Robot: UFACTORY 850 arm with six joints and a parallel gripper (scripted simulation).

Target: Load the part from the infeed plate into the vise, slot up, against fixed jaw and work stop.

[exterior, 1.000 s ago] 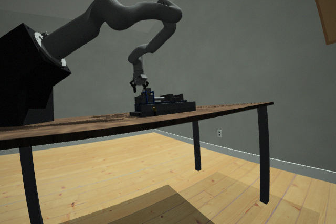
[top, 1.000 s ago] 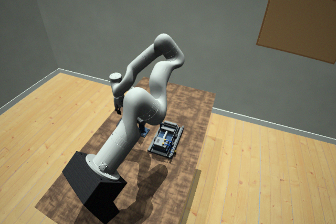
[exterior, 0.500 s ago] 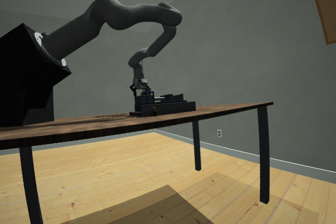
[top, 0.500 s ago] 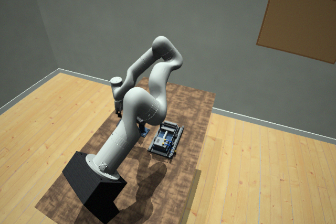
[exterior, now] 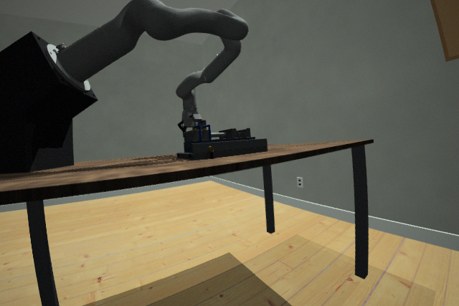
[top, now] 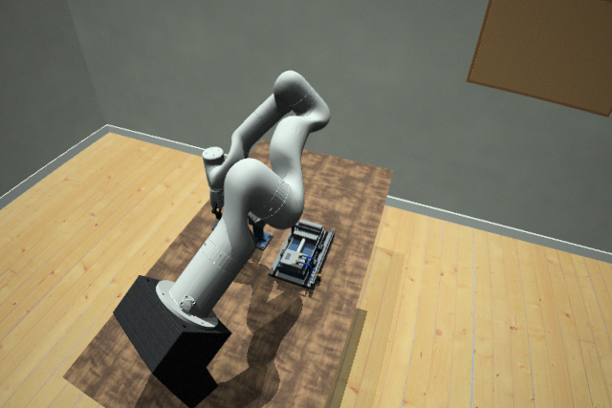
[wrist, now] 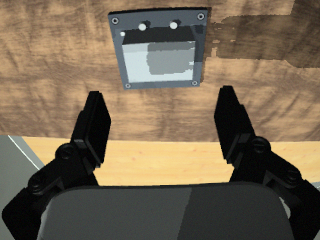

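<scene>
In the wrist view the part [wrist: 160, 62], a light grey block with a darker patch on its top face, lies on the dark square infeed plate. My gripper [wrist: 161, 102] is open and empty. It hangs above the table, with the plate ahead of the fingertips and well below them. In the top view the gripper [top: 216, 210] shows left of my arm, and the arm hides the plate. The vise [top: 302, 252] stands open to the right of the arm. It also shows in the exterior view [exterior: 226, 143], with the gripper [exterior: 183, 126] just above its left end.
A dark fixture on a blue foot [top: 261, 239] stands between my arm and the vise. The table's edge [wrist: 160, 139] runs just below the fingertips in the wrist view, with the floor beyond it. My black base block [top: 167, 334] sits at the table's near end.
</scene>
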